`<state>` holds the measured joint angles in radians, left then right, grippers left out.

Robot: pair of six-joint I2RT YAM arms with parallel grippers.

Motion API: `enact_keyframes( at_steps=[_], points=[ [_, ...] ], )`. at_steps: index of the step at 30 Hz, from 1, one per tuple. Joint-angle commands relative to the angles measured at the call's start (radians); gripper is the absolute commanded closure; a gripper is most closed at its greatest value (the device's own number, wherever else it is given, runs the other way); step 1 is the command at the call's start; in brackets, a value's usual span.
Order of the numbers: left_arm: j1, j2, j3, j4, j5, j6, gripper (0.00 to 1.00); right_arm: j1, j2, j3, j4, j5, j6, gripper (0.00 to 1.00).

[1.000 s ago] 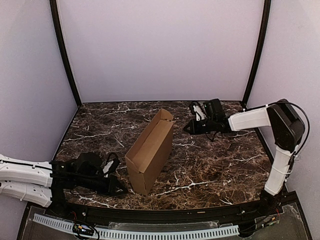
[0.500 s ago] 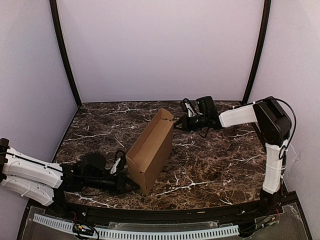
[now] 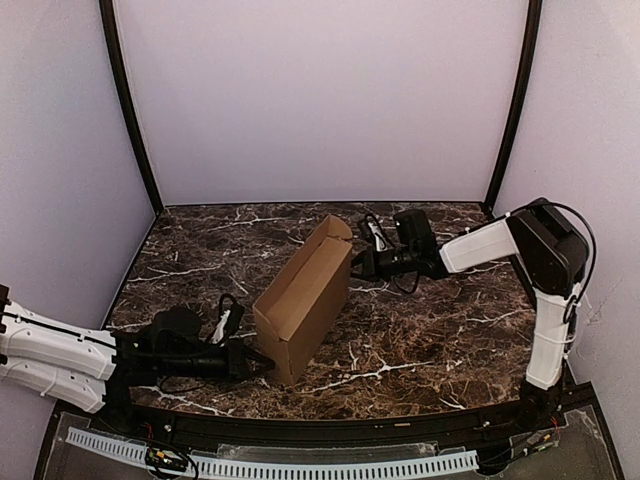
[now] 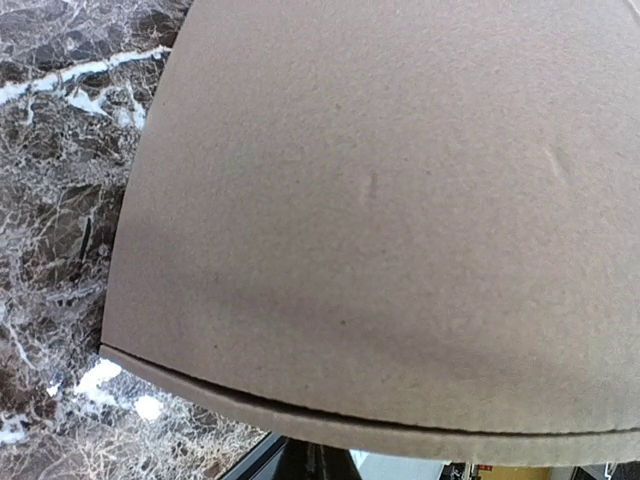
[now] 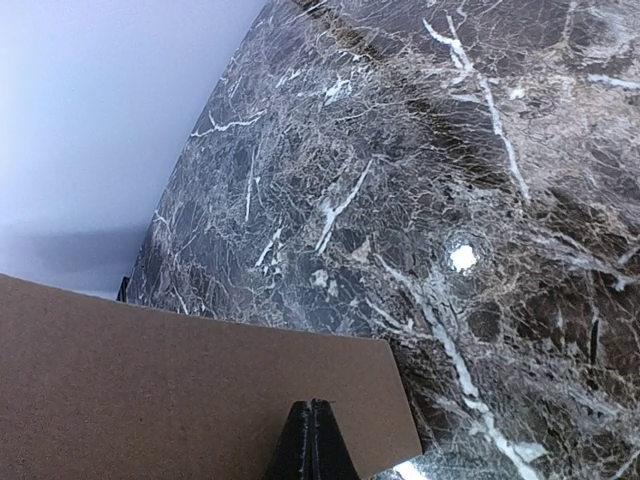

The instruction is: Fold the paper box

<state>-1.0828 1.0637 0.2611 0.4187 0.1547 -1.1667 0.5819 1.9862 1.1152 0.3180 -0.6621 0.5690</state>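
Now both arms are seen closed in on the paper box [image 3: 305,300] compared with a second ago. The left gripper [image 3: 262,362] is brought in from the near-left up to the box's near end. The right gripper [image 3: 357,262], which was already close to the far end, is edged in slightly. The box itself is barely shifted, if at all. The likely meaning is that the approach is done and the box is bracketed end to end, so a push or flap tuck can be started; no fold is yet finished.

Box position: it is stood on edge on the marble table [image 3: 450,330], about mid-table, set diagonally from near-left to far-right. The far-end flap [image 3: 335,228] is stuck up and not tucked.

Left gripper: the jaws are fully shut and nothing is held. Its tip is set low against the near end panel, and plain cardboard fills the left wrist view. Contact is judged likely but is not clearly shown.

Right gripper: the jaws are fully shut and nothing is clamped. In the right wrist view the closed tip is placed at the brown panel, near its corner. Touching or just beside cannot be told.
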Motion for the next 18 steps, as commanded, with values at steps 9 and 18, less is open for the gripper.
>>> enact_keyframes(
  at_steps=[9, 18],
  points=[
    [0.071, 0.031, 0.006, 0.034, -0.022, 0.075, 0.99, 0.032, -0.198, -0.228, 0.124, 0.016, 0.044, 1.0],
    [0.205, 0.028, 0.168, -0.13, 0.05, 0.236, 0.99, 0.047, -0.374, -0.44, 0.113, 0.099, 0.047, 1.0]
  ],
)
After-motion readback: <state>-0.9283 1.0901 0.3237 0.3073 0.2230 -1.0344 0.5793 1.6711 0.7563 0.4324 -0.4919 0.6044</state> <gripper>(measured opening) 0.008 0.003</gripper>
